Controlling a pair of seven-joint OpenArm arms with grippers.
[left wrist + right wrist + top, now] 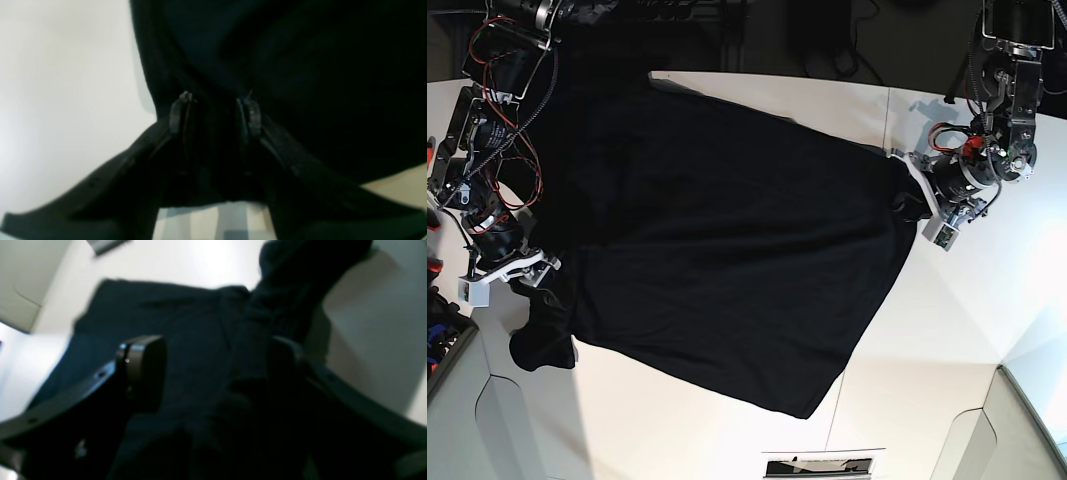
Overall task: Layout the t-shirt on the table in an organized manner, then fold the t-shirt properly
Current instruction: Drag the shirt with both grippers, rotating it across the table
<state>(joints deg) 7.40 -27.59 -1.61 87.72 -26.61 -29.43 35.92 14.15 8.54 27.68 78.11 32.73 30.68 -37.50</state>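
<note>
The black t-shirt [727,230] lies spread plain side up across the white table [947,330], slanting from upper left to lower middle. My left gripper [915,195] is at the shirt's right edge, and in the left wrist view it [215,113] is shut on a bunch of the black cloth [300,66]. At the shirt's left side, beside a crumpled sleeve [542,335], is my right gripper [527,272]. In the right wrist view it [213,366] stands wide open over the dark cloth [186,323], with its fingers [143,373] far apart.
Red and blue items [435,290] sit at the table's left edge beside the right arm's cabling [497,150]. A small dark plate [817,465] lies at the near edge. The tabletop's corner drops off at lower right [1002,370].
</note>
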